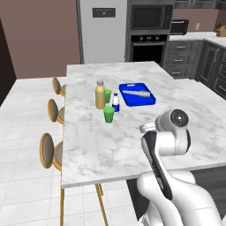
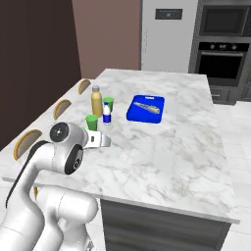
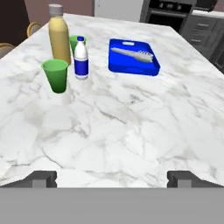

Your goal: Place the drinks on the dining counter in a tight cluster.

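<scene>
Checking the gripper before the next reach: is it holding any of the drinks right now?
No. In the hand view the gripper is open with nothing between its fingertips, while the juice bottle and water bottle stand ahead on the counter.

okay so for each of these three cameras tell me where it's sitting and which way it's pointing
Left base view: behind the arm on its left, looking forward and down over the dining counter; the arm rises at lower right.
Right base view: behind on the right, same counter; the arm rises at lower left.
Hand view: on the hand, low over the marble, facing the juice bottle, water bottle and cutting board; the open gripper shows as two tips at the bottom.
Shared: all three show the bottles, green cups and board.
</scene>
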